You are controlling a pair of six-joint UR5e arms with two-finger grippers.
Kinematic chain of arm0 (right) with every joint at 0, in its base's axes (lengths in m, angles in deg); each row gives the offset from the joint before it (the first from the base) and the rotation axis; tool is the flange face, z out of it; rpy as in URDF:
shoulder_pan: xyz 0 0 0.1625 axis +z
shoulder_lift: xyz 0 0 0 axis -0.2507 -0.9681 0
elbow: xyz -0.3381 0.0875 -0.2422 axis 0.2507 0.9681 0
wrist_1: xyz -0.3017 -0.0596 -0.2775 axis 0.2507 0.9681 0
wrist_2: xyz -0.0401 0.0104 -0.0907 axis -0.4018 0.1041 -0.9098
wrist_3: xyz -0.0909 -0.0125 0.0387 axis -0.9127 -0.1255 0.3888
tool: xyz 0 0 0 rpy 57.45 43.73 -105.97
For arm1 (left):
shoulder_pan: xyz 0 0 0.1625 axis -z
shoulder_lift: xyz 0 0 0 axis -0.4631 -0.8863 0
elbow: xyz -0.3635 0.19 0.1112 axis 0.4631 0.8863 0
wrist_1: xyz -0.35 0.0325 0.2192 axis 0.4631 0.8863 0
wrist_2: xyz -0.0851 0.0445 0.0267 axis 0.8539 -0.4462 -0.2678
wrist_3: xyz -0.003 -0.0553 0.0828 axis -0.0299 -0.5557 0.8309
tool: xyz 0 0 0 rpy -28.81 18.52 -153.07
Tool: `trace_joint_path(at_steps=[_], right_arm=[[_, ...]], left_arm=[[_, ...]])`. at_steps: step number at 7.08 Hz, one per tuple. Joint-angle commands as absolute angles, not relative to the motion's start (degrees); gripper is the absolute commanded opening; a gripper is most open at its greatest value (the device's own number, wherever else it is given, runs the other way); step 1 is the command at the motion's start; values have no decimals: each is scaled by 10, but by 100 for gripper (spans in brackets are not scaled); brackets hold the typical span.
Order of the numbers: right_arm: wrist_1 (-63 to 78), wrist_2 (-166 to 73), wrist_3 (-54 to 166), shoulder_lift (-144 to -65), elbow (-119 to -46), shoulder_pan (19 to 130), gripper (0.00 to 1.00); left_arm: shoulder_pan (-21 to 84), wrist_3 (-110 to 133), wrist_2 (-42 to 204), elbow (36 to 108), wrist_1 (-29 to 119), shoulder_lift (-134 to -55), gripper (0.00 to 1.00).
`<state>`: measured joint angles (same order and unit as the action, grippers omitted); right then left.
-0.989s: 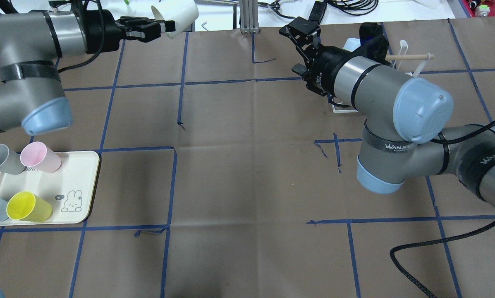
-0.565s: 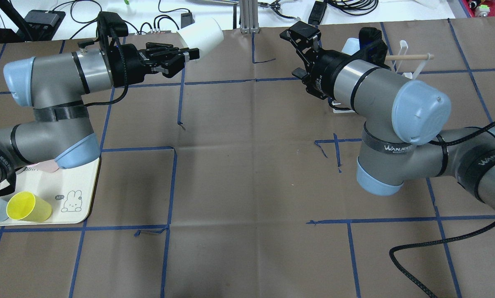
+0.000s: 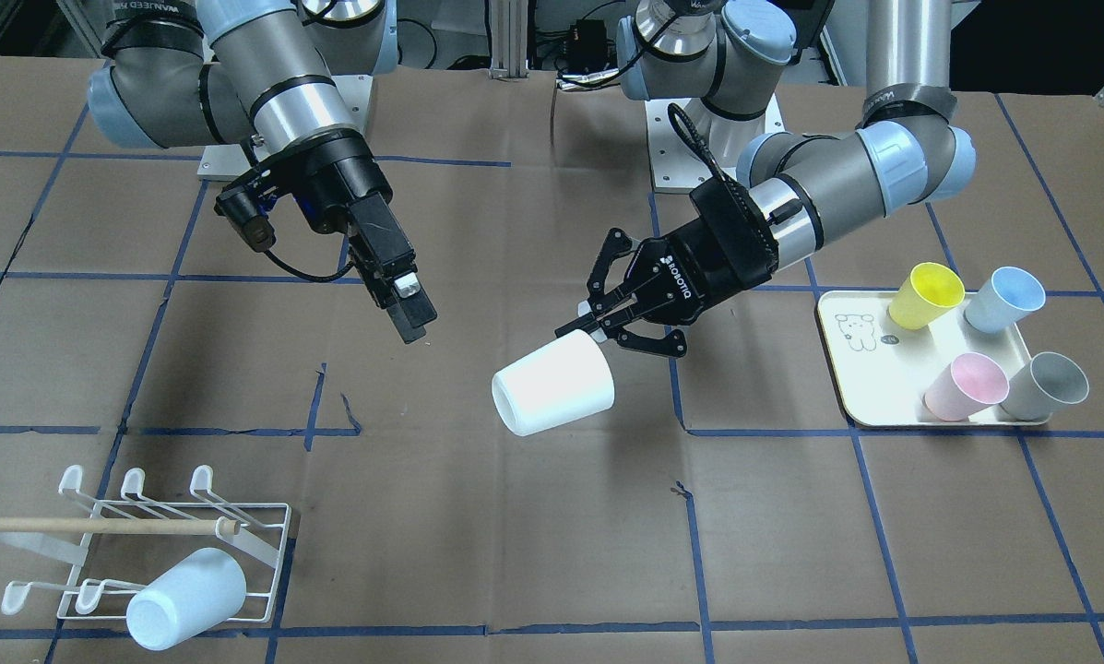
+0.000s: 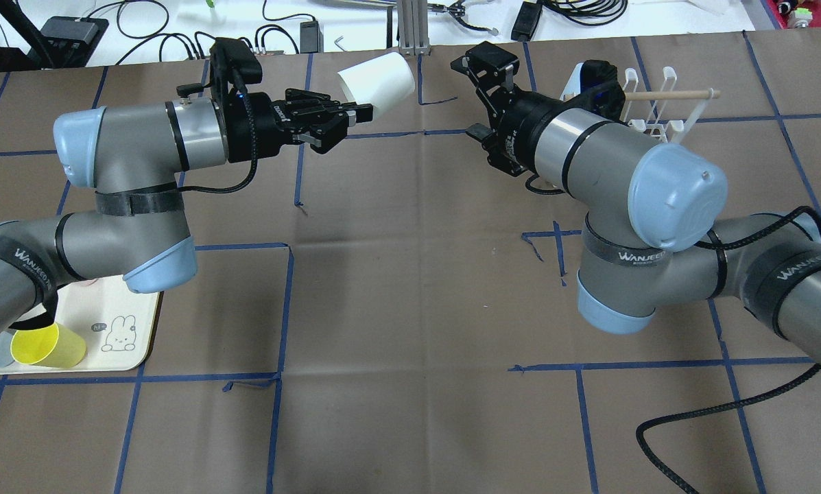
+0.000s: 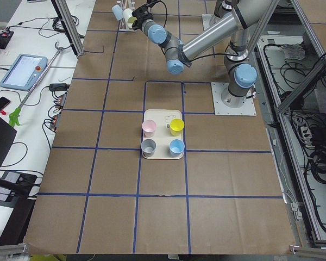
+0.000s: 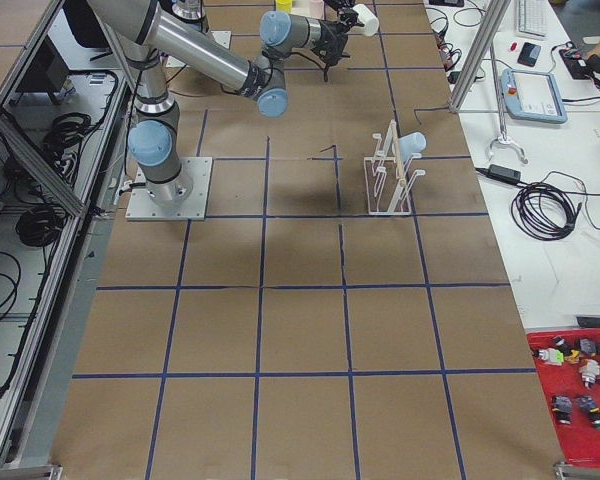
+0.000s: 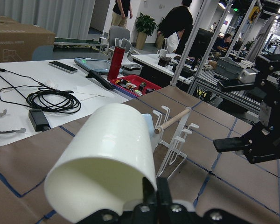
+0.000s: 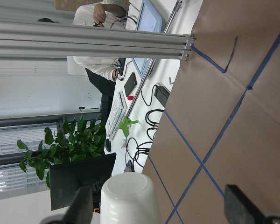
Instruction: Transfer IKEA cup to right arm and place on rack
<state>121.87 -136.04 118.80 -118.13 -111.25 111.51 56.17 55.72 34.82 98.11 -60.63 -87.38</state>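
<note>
One white plastic cup [image 3: 552,385], tapered, is carried on its side in the air, well apart from the white wire rack with wooden dowel bar [image 3: 100,525].

- **Holder:** my left gripper [image 3: 598,334] is clamped on the cup's rim, one finger inside the mouth and one outside.
- **Receiver:** the cup's closed base points toward my right gripper [image 3: 411,314]. That gripper hangs on the rack's side of the cup with jaws spread wide and nothing in them. It is near the cup but not touching it.

**Progress, by my estimate:** the pick-up is done and the cup is presented for transfer, so about a third is complete. Three steps are outstanding:
1. The right gripper takes the cup's body.
2. The left gripper lets go.
3. The cup goes over a prong.

**On the rack:** one pale-blue plastic cup [image 3: 187,599], tipped over a prong.

**At the table end opposite the rack:** a cream tray with an animal drawing [image 3: 870,373]. It bears four cups:
- yellow tumbler [image 3: 925,295]
- sky-blue tumbler [image 3: 1003,300]
- pink tumbler [image 3: 965,385]
- grey tumbler [image 3: 1045,385]

**Surface:** a brown paper-covered table [image 3: 515,553], creased and gridded with blue tape.

**Room:** beyond the rack, off the table's edge, is a white bench with cables, a tablet-like pendant [image 6: 535,95] and a red bin of small parts [image 6: 580,400]. Farther off are people at desks and a potted plant [image 8: 79,135].
</note>
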Motion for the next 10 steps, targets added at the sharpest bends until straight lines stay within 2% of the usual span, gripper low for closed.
trace_joint_path(at_steps=[1,10], right_arm=[[1218,-1386,1217,-1175,-1110,1143,99],[1220,-1418,1237,-1067,-997,1196,98]], left_arm=[[570,557,337,983,-606,-870,2],[570,556,333,983,-607,-870,3]])
